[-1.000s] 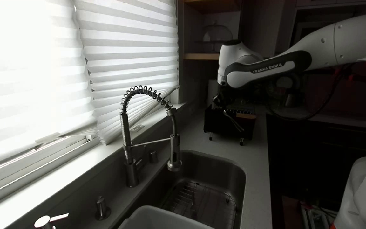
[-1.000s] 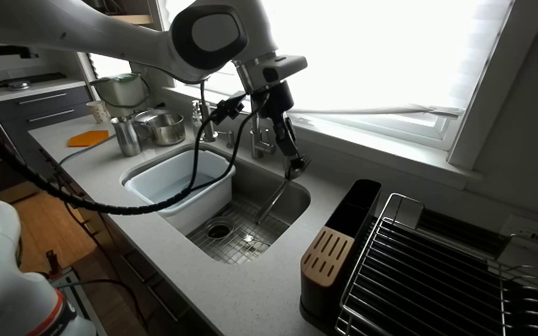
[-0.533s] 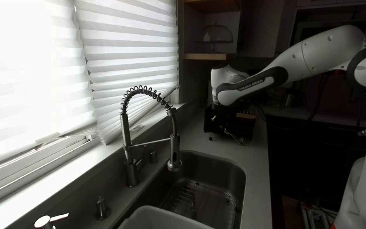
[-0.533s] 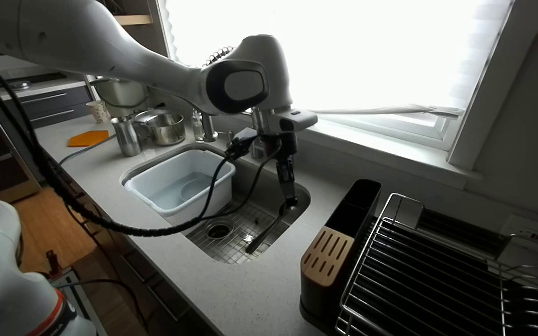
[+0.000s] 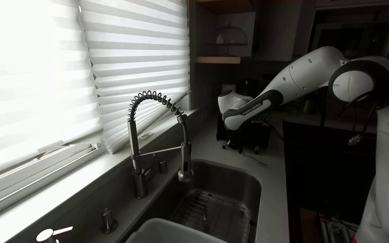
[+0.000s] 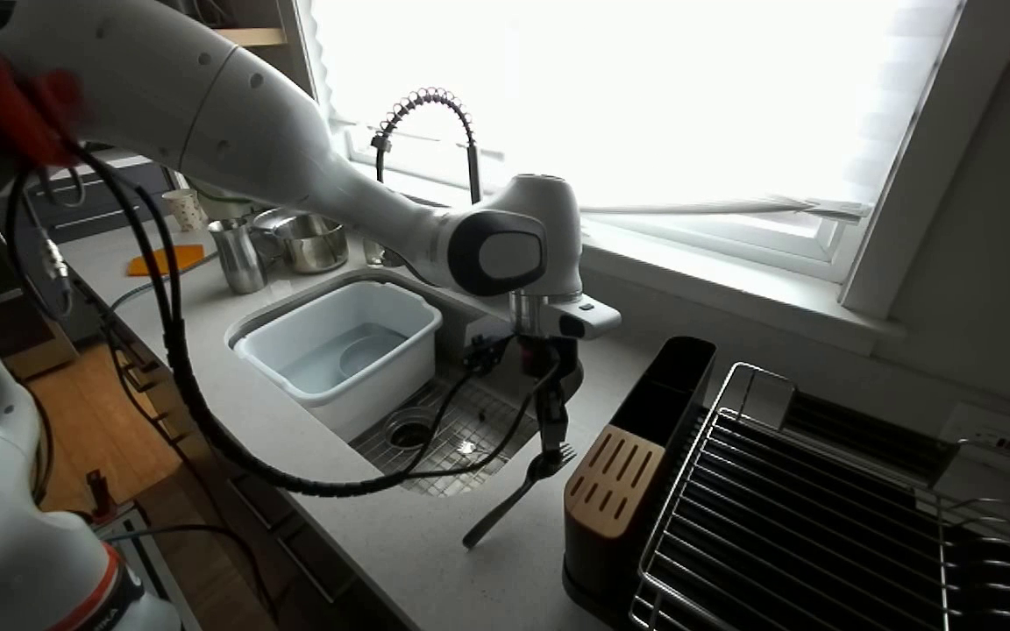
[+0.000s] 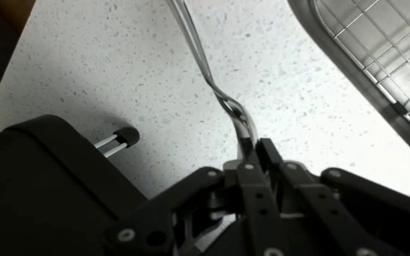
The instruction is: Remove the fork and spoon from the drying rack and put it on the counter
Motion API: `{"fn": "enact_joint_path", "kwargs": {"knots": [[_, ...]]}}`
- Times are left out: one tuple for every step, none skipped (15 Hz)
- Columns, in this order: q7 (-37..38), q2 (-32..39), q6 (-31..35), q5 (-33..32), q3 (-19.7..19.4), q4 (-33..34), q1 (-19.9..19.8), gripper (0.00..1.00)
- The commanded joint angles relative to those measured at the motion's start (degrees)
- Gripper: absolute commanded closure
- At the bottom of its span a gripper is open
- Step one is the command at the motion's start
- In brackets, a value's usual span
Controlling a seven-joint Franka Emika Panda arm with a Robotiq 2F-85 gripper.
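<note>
In an exterior view, the gripper hangs low over the counter, clenched on the fork and spoon; the handles slope down to its left and the fork's tines poke out on its right. Whether the handle ends touch the counter cannot be told. Just right of the gripper stands a black utensil holder with a slotted wooden cover, and farther right the drying rack with its wire bars. To the gripper's left is the sink, a white tub in its far part; a steel pitcher and a pot stand well to the left. In an exterior view, the arm reaches down to the gripper, which is mostly lost in shadow in front of the dark drying rack; the fork and spoon show faintly below and right of it. The coiled faucet rises well to its left, before the window blind. In the wrist view, the jaws stand nearly together on the fork and spoon, partly hiding their heads; two handles run side by side away from the gripper. The utensil holder's dark side and a black-capped wire foot lie to the gripper's left, the sink's edge to its right.
</note>
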Motion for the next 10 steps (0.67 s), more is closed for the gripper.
{"fn": "enact_joint_path", "kwargs": {"knots": [[-2.3,3.3,2.7,0.1,-1.3,1.7,0.6,0.98],[-2.8,3.7,3.2,0.4,-1.3,1.8,0.5,0.98],[-2.4,4.1,4.3,-0.2,-1.6,1.8,0.7,0.98],[-2.3,4.3,5.0,-0.2,-1.7,1.7,0.8,0.98],[-2.4,4.5,6.1,-0.1,-1.7,1.5,0.9,0.98],[-2.7,4.7,6.6,0.2,-1.7,1.4,1.0,0.98],[-2.7,4.9,6.9,0.3,-1.8,1.4,1.0,0.98],[-2.9,5.1,7.3,0.6,-1.8,1.3,1.0,0.98],[-2.9,5.2,7.6,0.4,-1.8,1.2,1.1,0.98],[-3.0,5.5,7.7,0.5,-1.8,1.2,1.1,0.98]]}}
